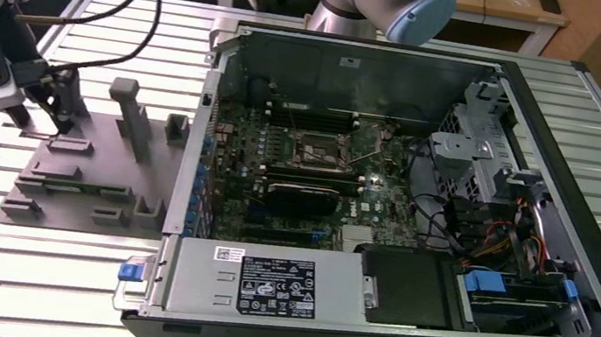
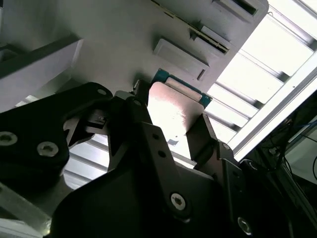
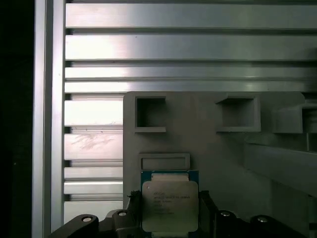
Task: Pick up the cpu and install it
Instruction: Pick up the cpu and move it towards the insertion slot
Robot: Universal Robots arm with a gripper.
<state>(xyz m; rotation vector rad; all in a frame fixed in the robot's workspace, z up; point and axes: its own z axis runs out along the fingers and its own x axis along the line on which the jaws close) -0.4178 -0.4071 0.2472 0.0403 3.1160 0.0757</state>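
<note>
Gripper point(image 1: 42, 119) is pinching the cpu point(image 3: 170, 202) by two opposite edges, fingers point(image 2: 205, 141) pressing on both sides. Cpu is hanging just over the grey fixture point(image 1: 86, 183) at the exterior view's left, well apart from the PC case point(image 1: 350, 69); can't tell if it's touching the fixture.

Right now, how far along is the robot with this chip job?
Nothing looks finished. In hand: the gripper is shut on the cpu at the grey fixture; whether the chip is off the fixture is unclear. Left: the install, since the cpu is outside the computer case, away from its motherboard.
</note>
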